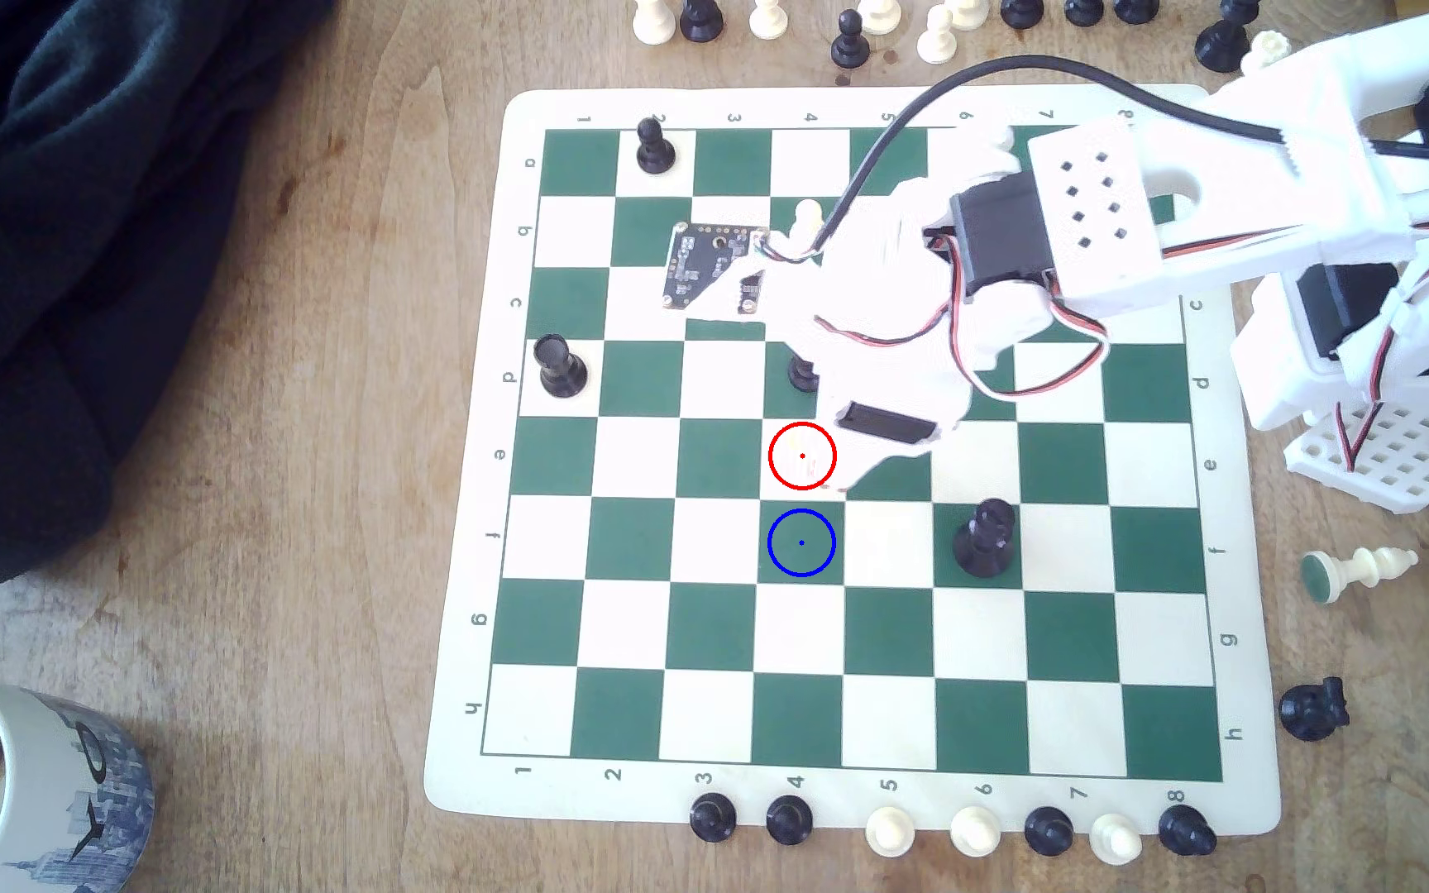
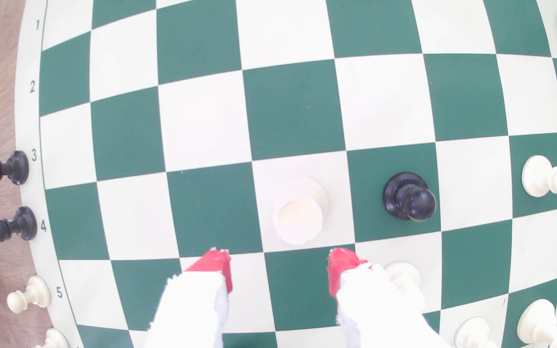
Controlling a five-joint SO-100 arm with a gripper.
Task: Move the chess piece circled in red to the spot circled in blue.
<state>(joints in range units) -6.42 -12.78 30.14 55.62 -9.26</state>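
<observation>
The chess piece [image 2: 299, 214] is a cream-white rook seen from above, standing on a white square. In the exterior view the chess piece [image 1: 802, 456] is washed out inside the red ring. The spot [image 1: 801, 543] is the dark green square with the blue ring, one square nearer the exterior view's bottom and bare. My gripper [image 2: 279, 262] is open above the board, and its red-tipped fingers [image 2: 215, 266] stop just short of the rook without touching it. In the exterior view the gripper [image 1: 836, 468] hangs at the red ring's right edge.
A black pawn [image 2: 407, 197] stands one square from the chess piece, on the side away from the spot. A tall black piece [image 1: 986, 537] stands two squares to the exterior view's right of the spot. Spare pieces [image 1: 891, 829] line the board's edges. A mug [image 1: 6, 773] sits bottom left.
</observation>
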